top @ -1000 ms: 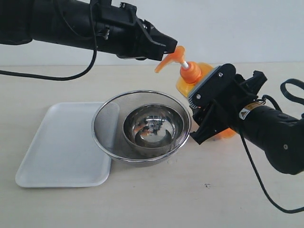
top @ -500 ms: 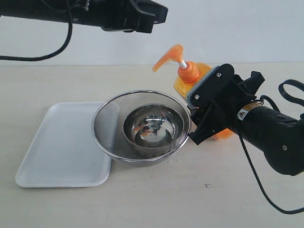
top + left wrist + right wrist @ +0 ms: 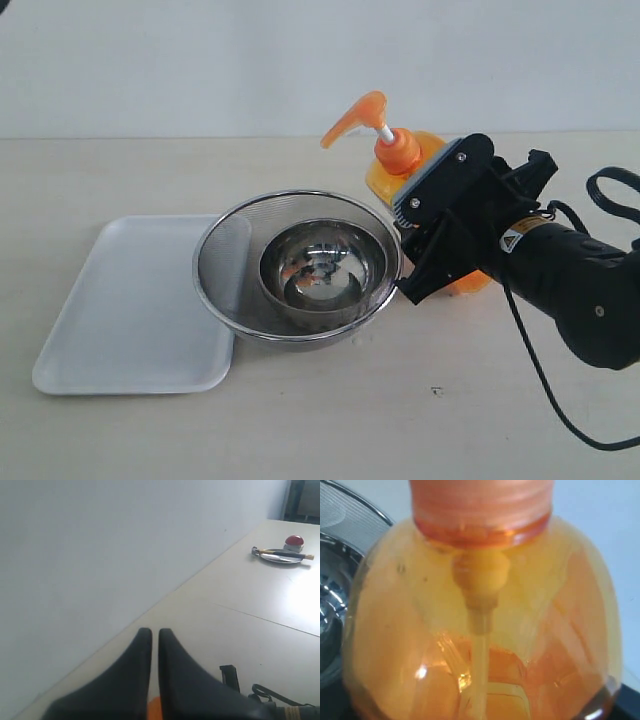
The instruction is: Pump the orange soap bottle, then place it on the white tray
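Right arm [image 3: 585, 295]: rounded matte black casing, small yellow-and-white warning label [image 3: 518, 238], loose black cable [image 3: 540, 385].
Right gripper [image 3: 412, 245]: angular black plates, two silver screws [image 3: 461, 157], ribbed grey edge.
Left gripper [image 3: 155, 640]: two black tapered fingers [image 3: 127, 685], apparently smooth.

Pale beige table [image 3: 330, 430], smooth top, runs back to a white wall. On it, seen in the ext. view: white tray [image 3: 120, 330] flat at approx. 9 o'clock from the steel mesh strainer [image 3: 230, 290], whose rim overlaps the tray's right edge; orange soap bottle [image 3: 398, 155] just beside the strainer at 2 o'clock, base hidden so can't tell if it rests on the top; black cable [image 3: 545, 385] trailing at 4 o'clock. L wrist view shows, well apart down the table, a steel plate [image 3: 280, 556] w/ a tool across it and a red-topped item [image 3: 294, 541] just beside it.
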